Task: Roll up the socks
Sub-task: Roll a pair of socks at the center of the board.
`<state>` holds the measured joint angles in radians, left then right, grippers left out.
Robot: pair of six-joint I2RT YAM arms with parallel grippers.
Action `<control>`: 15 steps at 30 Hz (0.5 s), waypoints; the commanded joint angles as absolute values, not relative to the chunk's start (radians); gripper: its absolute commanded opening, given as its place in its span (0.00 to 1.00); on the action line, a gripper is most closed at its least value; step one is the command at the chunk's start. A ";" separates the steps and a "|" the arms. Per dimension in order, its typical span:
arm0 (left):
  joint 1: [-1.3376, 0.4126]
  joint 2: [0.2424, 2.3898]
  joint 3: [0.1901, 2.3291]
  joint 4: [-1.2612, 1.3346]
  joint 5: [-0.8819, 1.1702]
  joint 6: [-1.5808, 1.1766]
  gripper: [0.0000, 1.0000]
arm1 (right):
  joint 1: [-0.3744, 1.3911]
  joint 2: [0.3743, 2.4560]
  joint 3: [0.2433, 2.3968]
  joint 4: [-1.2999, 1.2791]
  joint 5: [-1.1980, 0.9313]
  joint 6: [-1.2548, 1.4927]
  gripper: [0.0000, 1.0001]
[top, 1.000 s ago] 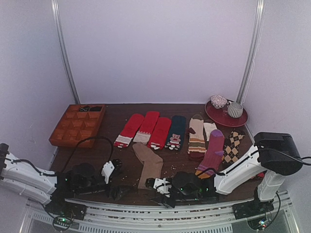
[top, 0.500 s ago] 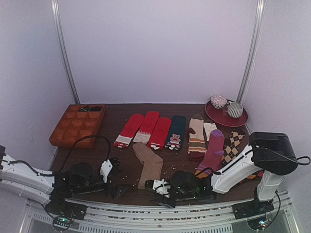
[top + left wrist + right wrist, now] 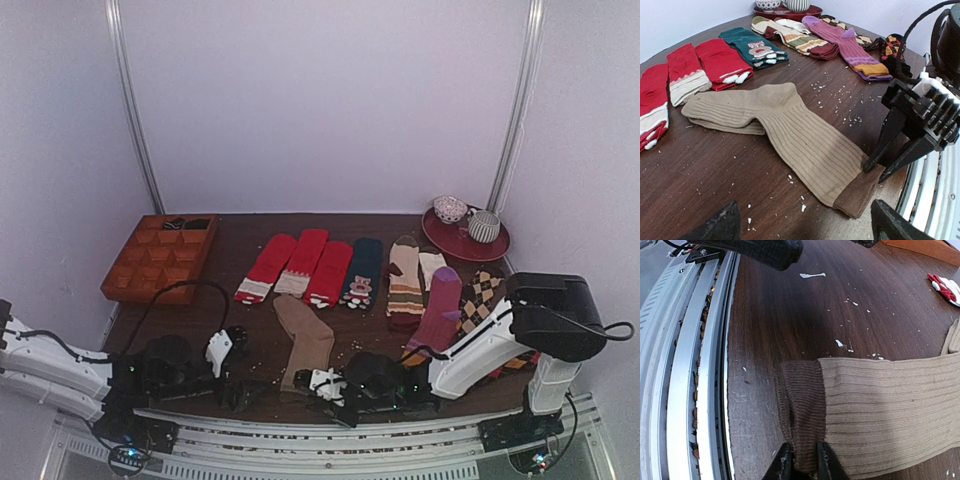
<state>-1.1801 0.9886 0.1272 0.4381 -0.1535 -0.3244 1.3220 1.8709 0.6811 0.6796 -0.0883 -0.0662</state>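
The tan socks (image 3: pixel 305 340) lie flat, one on the other, near the table's front edge, toes bent to the far left. They also fill the left wrist view (image 3: pixel 790 125) and the right wrist view (image 3: pixel 890 400). Their dark brown cuff (image 3: pixel 802 400) points at the arms and is bunched up between the fingers of my right gripper (image 3: pixel 805 465), which is shut on it. From the left wrist, that right gripper (image 3: pixel 874 172) shows as two black fingers meeting on the cuff's corner. My left gripper (image 3: pixel 805 232) hangs open just to the left of the cuff, holding nothing.
Beyond the tan pair lie red socks (image 3: pixel 300 265), a green sock (image 3: pixel 362 270), striped beige socks (image 3: pixel 404 280), a purple sock (image 3: pixel 438 310) and an argyle sock (image 3: pixel 482 295). A wooden compartment tray (image 3: pixel 160 258) stands back left, a red plate (image 3: pixel 465 240) with cups back right. A metal rail (image 3: pixel 695 365) runs along the near edge.
My right gripper has slid a little left along the front edge and closed its fingers on the brown cuff. The left arm has hardly moved.
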 commanded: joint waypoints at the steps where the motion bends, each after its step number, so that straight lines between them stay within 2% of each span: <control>1: -1.184 0.957 0.147 0.439 -0.160 -0.326 0.89 | 1.310 1.896 0.687 0.520 -0.117 0.017 0.14; 4: -1.184 0.935 0.151 0.426 -0.165 -0.316 0.89 | 1.273 1.883 0.698 0.475 -0.220 0.120 0.11; 9: -1.184 0.910 0.173 0.417 -0.154 -0.279 0.89 | 1.145 1.914 0.689 0.496 -0.561 0.390 0.09; 15: -1.184 0.931 0.189 0.461 -0.093 -0.235 0.88 | 1.090 1.973 0.702 0.540 -0.760 0.658 0.04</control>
